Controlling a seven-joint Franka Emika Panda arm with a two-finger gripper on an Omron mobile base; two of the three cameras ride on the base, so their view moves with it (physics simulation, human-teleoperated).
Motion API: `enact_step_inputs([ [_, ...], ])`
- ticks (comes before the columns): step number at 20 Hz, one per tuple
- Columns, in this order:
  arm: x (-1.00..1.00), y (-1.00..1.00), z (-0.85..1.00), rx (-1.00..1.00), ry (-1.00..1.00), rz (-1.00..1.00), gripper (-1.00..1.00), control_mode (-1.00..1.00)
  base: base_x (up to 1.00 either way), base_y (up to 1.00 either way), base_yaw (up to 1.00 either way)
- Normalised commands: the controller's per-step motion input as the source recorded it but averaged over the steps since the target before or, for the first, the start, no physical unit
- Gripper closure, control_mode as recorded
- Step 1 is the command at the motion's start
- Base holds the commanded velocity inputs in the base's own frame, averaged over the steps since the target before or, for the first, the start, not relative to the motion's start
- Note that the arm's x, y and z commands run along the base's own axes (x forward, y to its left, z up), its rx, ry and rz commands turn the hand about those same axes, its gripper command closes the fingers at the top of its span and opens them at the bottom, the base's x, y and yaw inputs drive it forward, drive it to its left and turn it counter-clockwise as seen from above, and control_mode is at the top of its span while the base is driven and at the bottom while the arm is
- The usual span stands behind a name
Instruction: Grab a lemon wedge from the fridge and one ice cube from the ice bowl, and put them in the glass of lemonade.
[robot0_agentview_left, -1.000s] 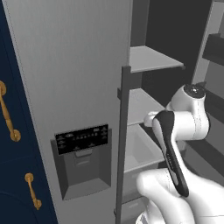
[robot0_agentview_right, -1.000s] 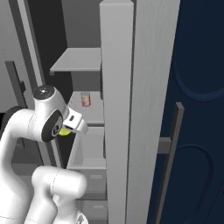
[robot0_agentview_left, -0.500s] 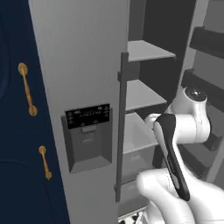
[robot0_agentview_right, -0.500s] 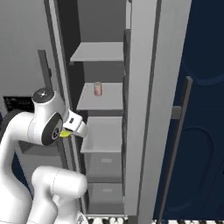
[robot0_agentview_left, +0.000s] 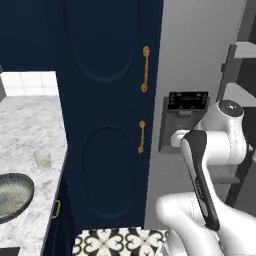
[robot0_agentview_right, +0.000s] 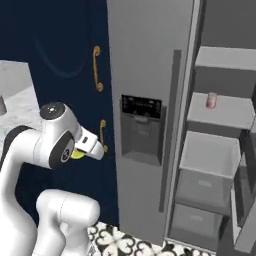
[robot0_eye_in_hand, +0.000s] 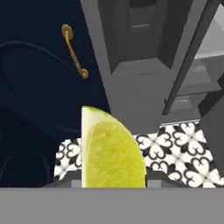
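The gripper (robot0_agentview_right: 86, 150) is clamped on the lemon wedge (robot0_eye_in_hand: 111, 151), held upright in the hand view, thin tip up.

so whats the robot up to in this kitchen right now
The arm carries a lemon wedge in its gripper; in the right base view it shows as a bit of yellow tucked under the hand. The fridge stands just ahead with one door open onto shelves and drawers. Off to the left on the marble counter sit the glass of lemonade and the ice bowl. The wedge is not yet in the glass.
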Motion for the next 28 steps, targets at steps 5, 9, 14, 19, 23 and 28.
enact_step_inputs([
  [5, 0.00, 0.00, 0.00, 0.00, 0.00, 0.00, 1.00, 1.00, 0.00, 0.25, 0.88],
  [9, 0.00, 0.00, 0.00, 0.00, 0.00, 0.00, 1.00, 1.00, 0.17, 0.00, 0.71],
  [14, 0.00, 0.00, 0.00, 0.00, 0.00, 0.00, 1.00, 1.00, 0.70, 0.07, 0.58],
  [19, 0.00, 0.00, 0.00, 0.00, 0.00, 0.00, 1.00, 1.00, 0.79, 0.00, 0.27],
  [23, 0.00, 0.00, 0.00, 0.00, 0.00, 0.00, 1.00, 1.00, 0.91, -0.30, 0.36],
  [28, 0.00, 0.00, 0.00, 0.00, 0.00, 0.00, 1.00, 1.00, 0.31, -0.32, 0.19],
])
